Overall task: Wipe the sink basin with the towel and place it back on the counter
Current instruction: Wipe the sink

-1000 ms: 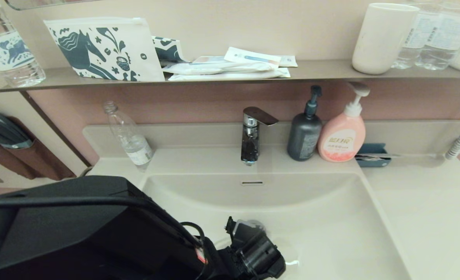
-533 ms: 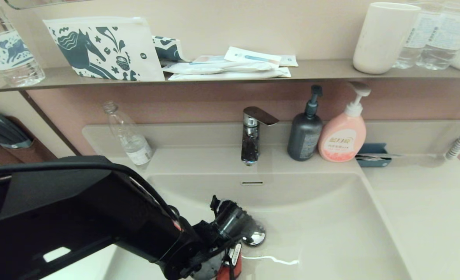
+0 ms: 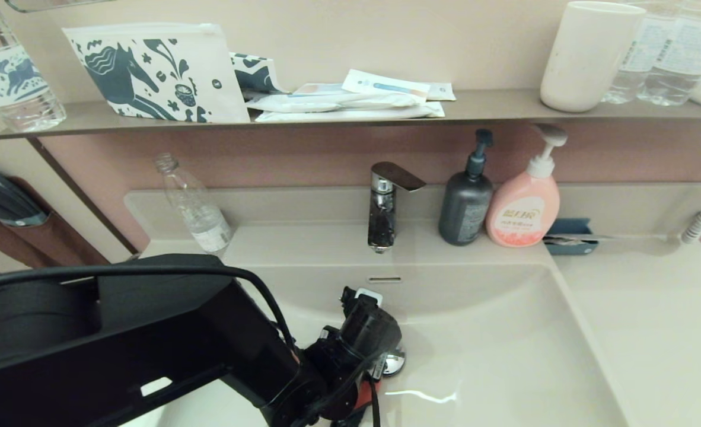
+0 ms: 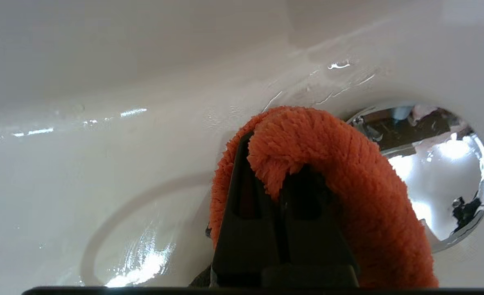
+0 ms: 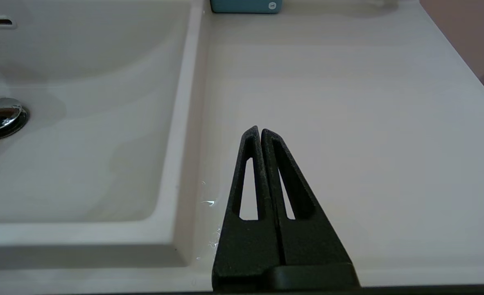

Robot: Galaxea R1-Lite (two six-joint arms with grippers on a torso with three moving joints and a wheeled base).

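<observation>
Fluffy orange towel (image 4: pixel 348 180) in left end effector (image 4: pixel 266 164), glossy sink basin (image 4: pixel 102 164)

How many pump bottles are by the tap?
2: a dark grey pump bottle right of the tap, and a pink pump bottle right beside it.

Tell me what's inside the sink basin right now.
In the sink basin: the left gripper shut on the orange towel, beside the chrome drain plug, which the towel partly covers. The arm hides the basin's left side.

black arm (image 3: pixel 149 332), looped black cable (image 3: pixel 166 271)
</observation>
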